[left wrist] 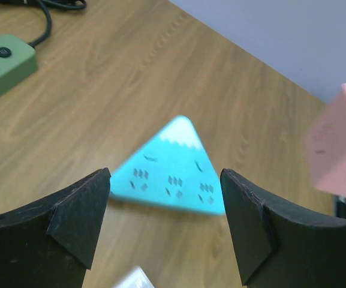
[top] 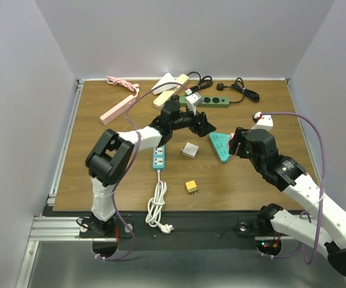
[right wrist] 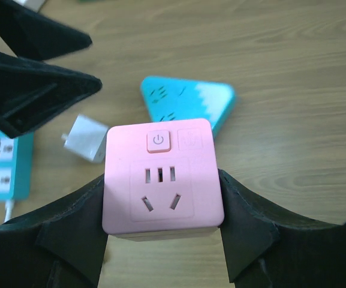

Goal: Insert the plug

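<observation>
Pink socket cube [right wrist: 164, 180], power-symbol button [right wrist: 158, 141], clamped in right gripper [right wrist: 162, 193].

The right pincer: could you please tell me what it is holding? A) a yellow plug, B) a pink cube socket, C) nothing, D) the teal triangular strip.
B: the right wrist view shows the right pincer clamped on both sides of the pink cube socket, with the teal triangular strip lying apart behind it.

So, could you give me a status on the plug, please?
Left hand open, empty, above teal triangular power strip. Right hand gripping pink cube socket. White plug adapter ungrasped on table beside the strip.
</observation>
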Controlling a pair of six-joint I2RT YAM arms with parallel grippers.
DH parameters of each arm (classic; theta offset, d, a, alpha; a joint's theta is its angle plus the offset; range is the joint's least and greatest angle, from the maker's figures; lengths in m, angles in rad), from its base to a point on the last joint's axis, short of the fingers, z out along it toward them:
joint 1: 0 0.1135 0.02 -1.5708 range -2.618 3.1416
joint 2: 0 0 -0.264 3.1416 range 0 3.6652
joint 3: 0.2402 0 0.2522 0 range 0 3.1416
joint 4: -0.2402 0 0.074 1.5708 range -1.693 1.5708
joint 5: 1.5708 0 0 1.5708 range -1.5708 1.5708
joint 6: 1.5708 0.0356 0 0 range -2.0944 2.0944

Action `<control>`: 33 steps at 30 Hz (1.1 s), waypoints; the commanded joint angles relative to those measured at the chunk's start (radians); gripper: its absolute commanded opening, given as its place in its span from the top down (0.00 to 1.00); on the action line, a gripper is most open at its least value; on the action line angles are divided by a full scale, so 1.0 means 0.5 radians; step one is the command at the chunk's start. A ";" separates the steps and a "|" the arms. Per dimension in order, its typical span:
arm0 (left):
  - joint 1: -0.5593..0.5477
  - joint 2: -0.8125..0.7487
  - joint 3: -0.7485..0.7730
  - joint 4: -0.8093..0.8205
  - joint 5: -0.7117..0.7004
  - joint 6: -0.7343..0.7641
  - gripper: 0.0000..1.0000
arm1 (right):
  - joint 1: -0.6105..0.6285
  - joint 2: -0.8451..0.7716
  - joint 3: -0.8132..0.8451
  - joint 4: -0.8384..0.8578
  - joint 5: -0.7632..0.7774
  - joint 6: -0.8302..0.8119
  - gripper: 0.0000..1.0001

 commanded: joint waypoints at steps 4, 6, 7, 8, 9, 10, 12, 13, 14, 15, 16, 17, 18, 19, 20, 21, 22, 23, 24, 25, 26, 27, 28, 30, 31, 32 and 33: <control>-0.104 0.522 0.682 -0.162 -0.196 -0.072 0.15 | -0.059 -0.012 0.009 0.110 0.515 0.080 1.00; -0.125 0.639 0.784 -0.272 -0.234 -0.084 0.16 | -0.099 0.025 -0.021 0.110 0.524 0.067 0.99; -0.128 0.667 0.842 -0.285 -0.267 -0.123 0.16 | -0.166 0.058 -0.031 0.113 0.500 0.064 0.99; -0.129 0.688 0.855 -0.291 -0.286 -0.139 0.16 | -0.206 0.077 -0.040 0.113 0.463 0.052 1.00; -0.129 0.719 0.867 -0.319 -0.310 -0.145 0.15 | -0.249 0.101 -0.043 0.122 0.415 0.046 1.00; -0.129 0.734 0.888 -0.334 -0.335 -0.148 0.15 | -0.295 0.120 -0.067 0.146 0.362 0.040 1.00; -0.129 0.771 0.913 -0.362 -0.390 -0.158 0.16 | -0.421 0.178 -0.104 0.195 0.206 0.024 1.00; -0.129 0.786 0.953 -0.395 -0.406 -0.158 0.15 | -0.497 0.199 -0.129 0.235 0.145 0.024 1.00; -0.129 0.802 0.968 -0.405 -0.439 -0.158 0.15 | -0.525 0.245 -0.141 0.257 0.029 0.030 1.00; -0.129 0.826 0.981 -0.417 -0.452 -0.158 0.15 | -0.544 0.264 -0.144 0.275 -0.018 0.040 0.99; -0.129 0.839 1.008 -0.426 -0.461 -0.158 0.15 | -0.553 0.288 -0.150 0.312 -0.049 0.049 1.00; -0.129 0.848 1.017 -0.432 -0.476 -0.158 0.15 | -0.562 0.310 -0.156 0.324 -0.104 0.067 1.00; -0.125 0.857 1.024 -0.442 -0.470 -0.164 0.16 | -0.565 0.371 -0.159 0.337 -0.126 0.073 1.00; -0.128 0.863 1.033 -0.451 -0.452 -0.167 0.15 | -0.580 0.405 -0.159 0.343 -0.159 0.089 1.00; -0.129 0.860 1.027 -0.460 -0.437 -0.173 0.16 | -0.593 0.439 -0.162 0.349 -0.169 0.095 0.99; -0.125 0.854 1.018 -0.463 -0.418 -0.185 0.15 | -0.599 0.500 -0.172 0.352 -0.181 0.101 1.00; -0.132 0.848 0.969 -0.460 -0.409 -0.185 0.16 | -0.620 0.519 -0.175 0.364 -0.187 0.104 1.00; -0.132 0.836 0.947 -0.457 -0.375 -0.188 0.15 | -0.633 0.537 -0.181 0.377 -0.202 0.113 0.99; -0.138 0.824 0.923 -0.460 -0.369 -0.185 0.16 | -0.642 0.540 -0.193 0.395 -0.215 0.113 1.00; -0.141 0.820 0.880 -0.451 -0.357 -0.182 0.16 | -0.657 0.552 -0.205 0.413 -0.227 0.116 0.99; -0.147 0.817 0.861 -0.442 -0.329 -0.182 0.15 | -0.685 0.559 -0.212 0.441 -0.245 0.116 1.00; -0.150 0.823 0.849 -0.436 -0.314 -0.179 0.15 | -0.697 0.577 -0.209 0.450 -0.252 0.113 1.00; -0.156 0.823 0.831 -0.423 -0.295 -0.182 0.15 | -0.709 0.620 -0.199 0.459 -0.255 0.113 1.00; -0.168 0.820 0.818 -0.423 -0.268 -0.179 0.15 | -0.731 0.666 -0.193 0.475 -0.276 0.104 1.00; -0.181 0.799 0.785 -0.423 -0.271 -0.176 0.15 | -0.734 0.705 -0.187 0.499 -0.291 0.101 0.99; -0.178 0.787 0.763 -0.423 -0.280 -0.176 0.16 | -0.740 0.730 -0.184 0.512 -0.292 0.098 1.00; -0.181 0.774 0.739 -0.423 -0.280 -0.179 0.16 | -0.740 0.752 -0.181 0.521 -0.289 0.098 1.00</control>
